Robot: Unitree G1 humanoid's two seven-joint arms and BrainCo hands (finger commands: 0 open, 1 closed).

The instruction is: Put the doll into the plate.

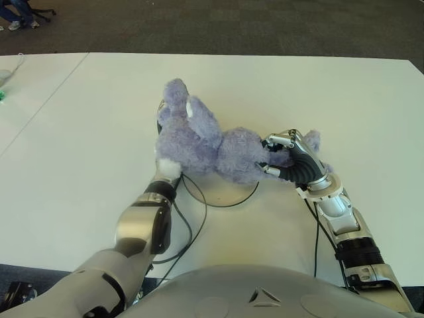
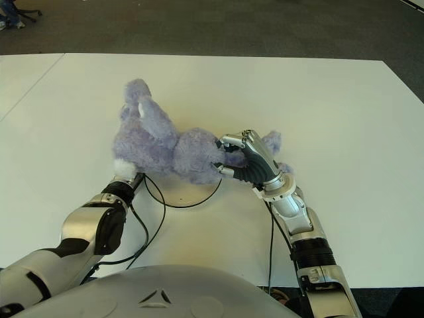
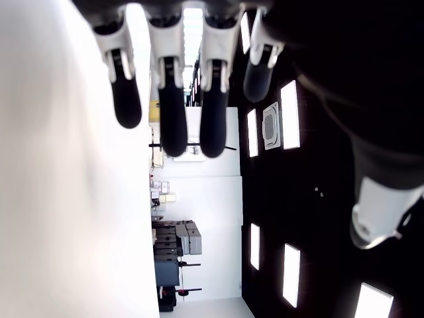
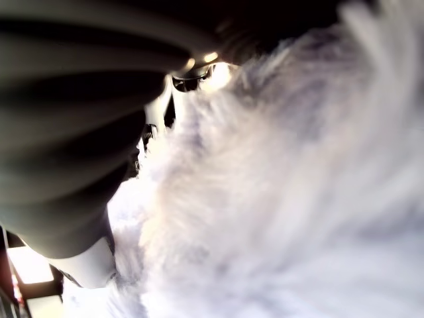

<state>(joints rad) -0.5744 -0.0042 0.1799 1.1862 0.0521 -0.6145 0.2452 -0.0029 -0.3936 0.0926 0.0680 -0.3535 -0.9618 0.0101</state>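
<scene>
Even bright overhead light; right wrist view blurred (fur close-up).

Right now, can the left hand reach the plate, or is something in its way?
Probably not directly. The purple doll, gripped by the right hand, lies across the plate and hides the left hand; only the near rim is bare.

A purple plush doll (image 2: pixel 162 142) lies across the white table (image 2: pixel 318 106), its head toward the right and its body over a round white plate (image 2: pixel 189 192) whose near rim shows beneath it. The right hand (image 2: pixel 248 162) grips the doll's head end from the right, fingers curled into the fur. The left hand seems to be under the doll's left side, hidden; only its forearm (image 2: pixel 99 222) shows.
</scene>
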